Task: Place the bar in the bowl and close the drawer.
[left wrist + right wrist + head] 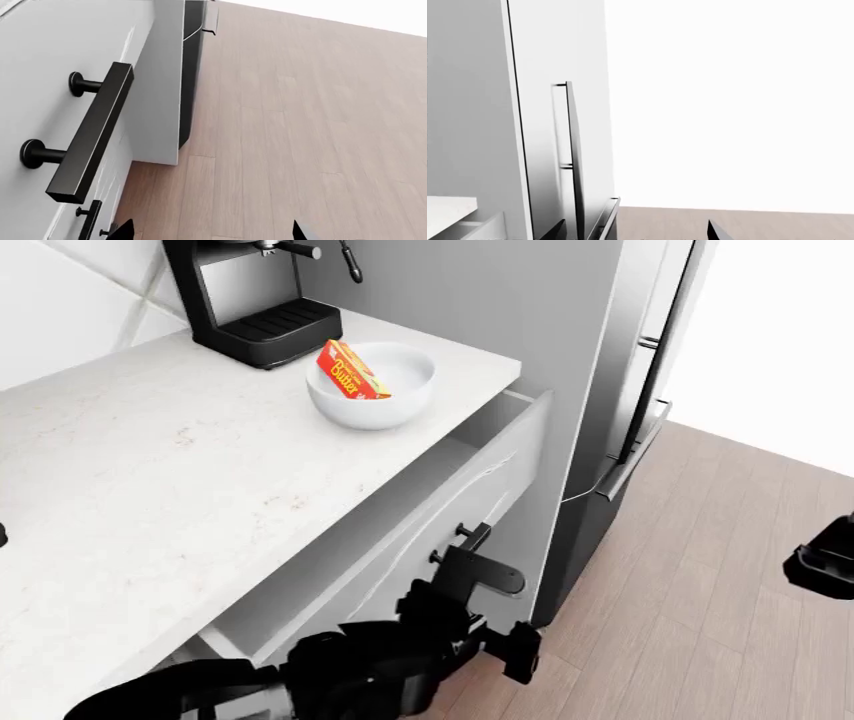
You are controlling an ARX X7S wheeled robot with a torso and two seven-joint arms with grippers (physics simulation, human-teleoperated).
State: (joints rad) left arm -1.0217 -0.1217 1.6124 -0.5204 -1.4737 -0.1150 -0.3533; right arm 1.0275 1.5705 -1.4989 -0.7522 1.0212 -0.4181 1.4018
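The red-orange "Butter" bar [352, 371] leans tilted inside the white bowl [390, 398] on the counter, in front of the coffee machine. The drawer [497, 472] under the counter stands pulled out, its white front parallel to the counter edge. Its black bar handle [93, 134] shows close in the left wrist view, and partly in the head view [467, 537]. My left gripper [502, 615] is open and empty just in front of and below that handle; its fingertips [124, 230] hold nothing. My right gripper [635, 234] is open and empty, off to the right [825, 562], facing the fridge.
A black coffee machine [254, 300] stands at the back of the white counter [160, 470]. A tall grey fridge [641, 350] with a long handle [572, 150] is right of the drawer. A lower drawer handle [90, 220] sits beneath. Wooden floor [694, 570] lies to the right.
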